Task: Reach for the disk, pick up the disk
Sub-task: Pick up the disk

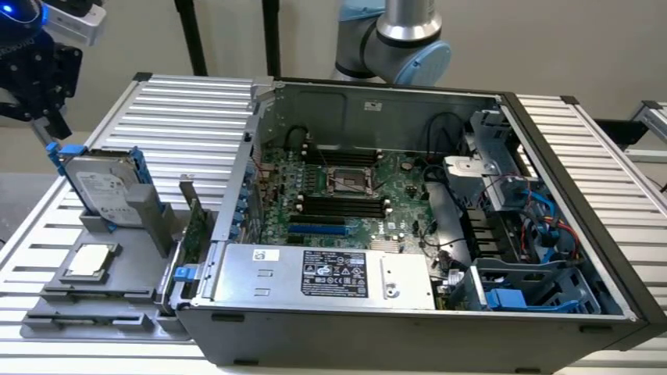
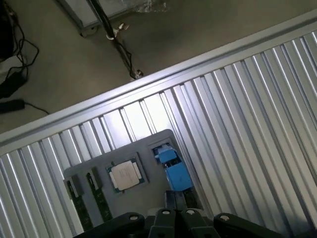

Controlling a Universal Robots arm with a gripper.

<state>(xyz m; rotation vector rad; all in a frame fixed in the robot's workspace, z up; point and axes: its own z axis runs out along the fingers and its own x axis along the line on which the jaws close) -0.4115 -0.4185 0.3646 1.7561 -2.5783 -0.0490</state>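
Observation:
The disk (image 1: 102, 181) stands on edge in a grey holder (image 1: 125, 215) at the exterior view's left, silver with a white label and blue rails. My gripper (image 1: 49, 134) hangs right above its left end, fingertips down at the top of the blue rail. In the wrist view the blue rail (image 2: 174, 171) runs straight in between my two fingers (image 2: 166, 214), which stand almost together, shut on the thin rail edge. The disk still sits in its holder slot.
A small square silver chip (image 1: 90, 261) (image 2: 126, 175) lies in the grey tray (image 1: 73, 308) in front of the disk. An upright card (image 1: 194, 215) and the open computer case (image 1: 417, 234) stand to the exterior view's right. Ribbed metal table (image 2: 237, 129) lies all around.

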